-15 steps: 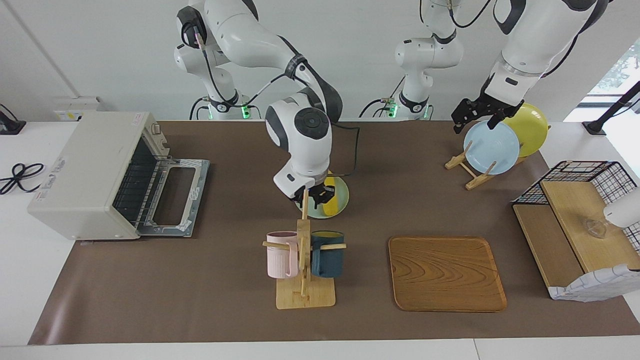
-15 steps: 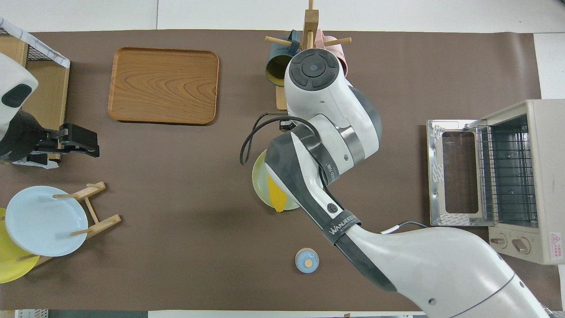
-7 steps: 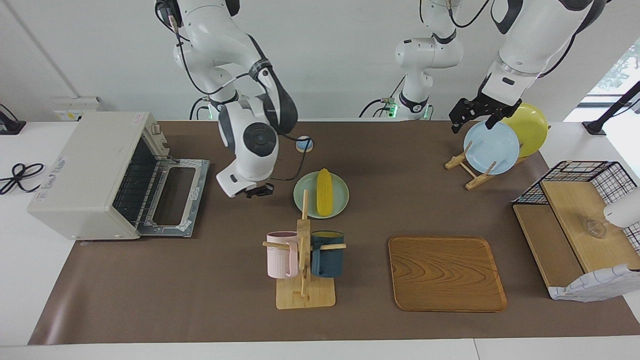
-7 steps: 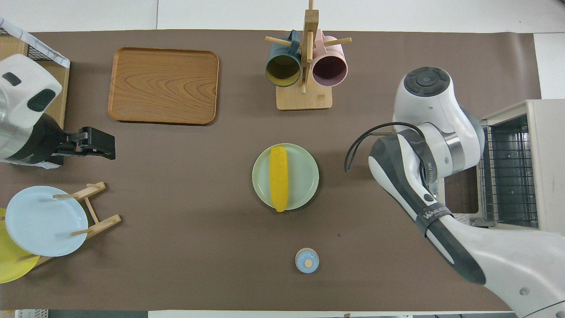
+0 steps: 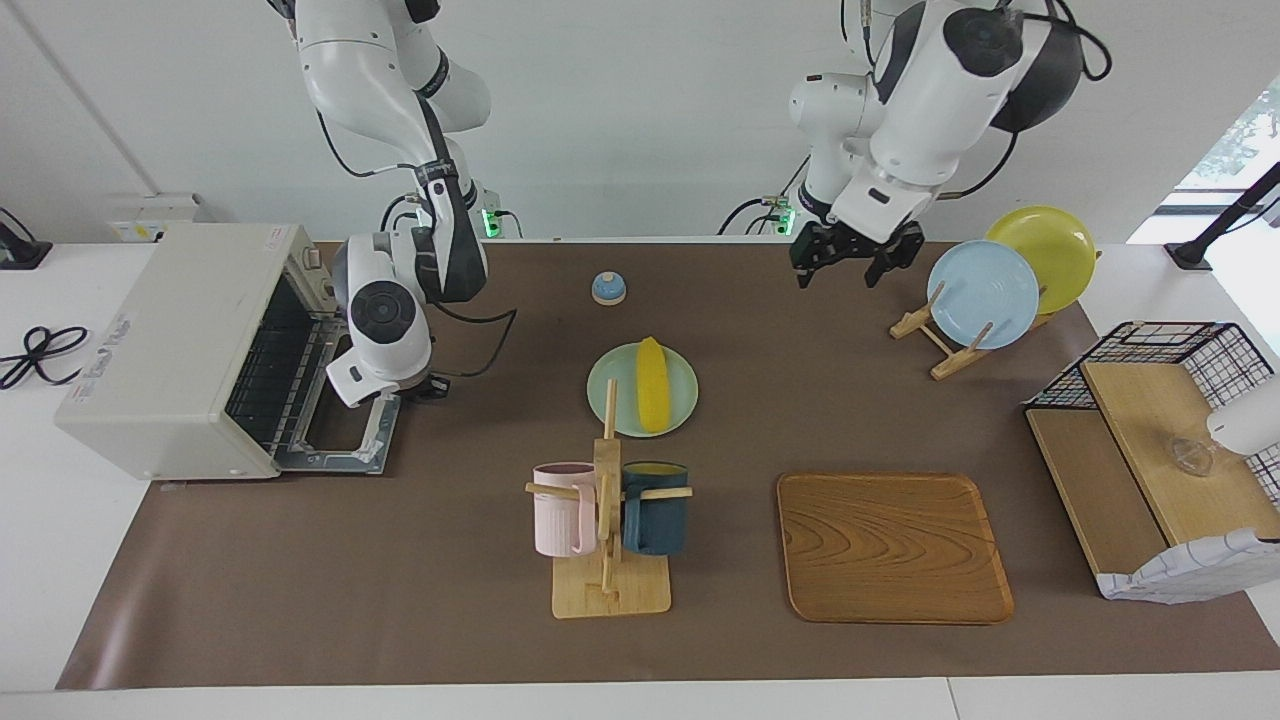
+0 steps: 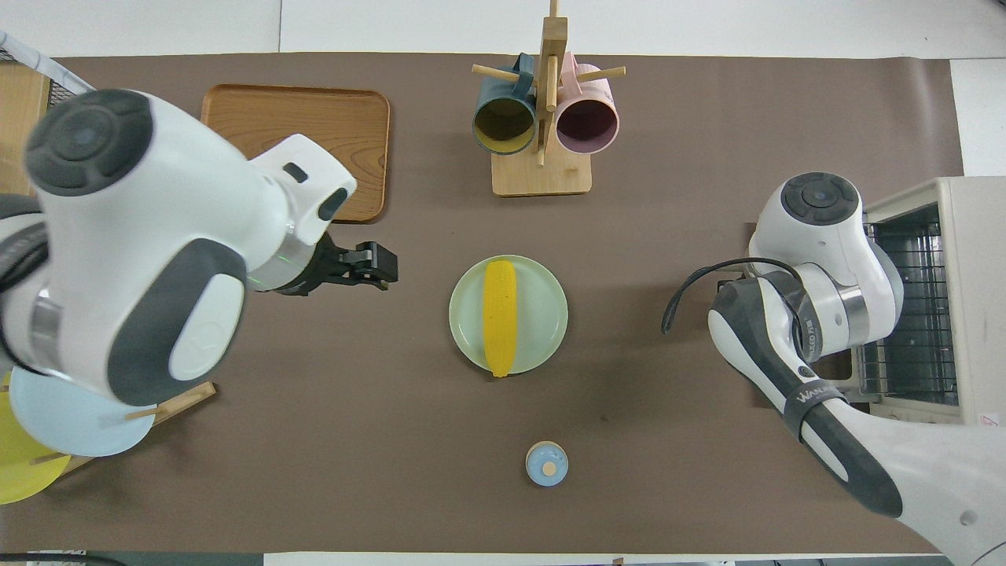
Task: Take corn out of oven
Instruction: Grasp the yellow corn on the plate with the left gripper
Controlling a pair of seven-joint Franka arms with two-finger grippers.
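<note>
The yellow corn (image 5: 651, 385) (image 6: 499, 316) lies on a pale green plate (image 5: 612, 388) (image 6: 544, 314) in the middle of the table, outside the oven. The off-white oven (image 5: 170, 340) (image 6: 974, 299) stands at the right arm's end of the table. Its door (image 5: 340, 425) is folded down flat and its wire shelf is bare. My right gripper (image 5: 428, 386) is shut and holds nothing, low at the free edge of that door; in the overhead view its own hand hides it. My left gripper (image 5: 848, 268) (image 6: 383, 269) hangs open over the mat beside the plate rack.
A mug stand (image 5: 608, 510) (image 6: 542, 118) with a pink and a dark blue mug stands farther out than the plate. A wooden tray (image 5: 893, 547) (image 6: 330, 141), a plate rack (image 5: 985, 290), a wire rack (image 5: 1160, 450) and a small blue bell (image 5: 609, 288) (image 6: 546, 463) are also here.
My right arm left the corn on the green plate, shut its gripper and swung to the open oven door. My left arm moved from the plate rack toward the table's middle.
</note>
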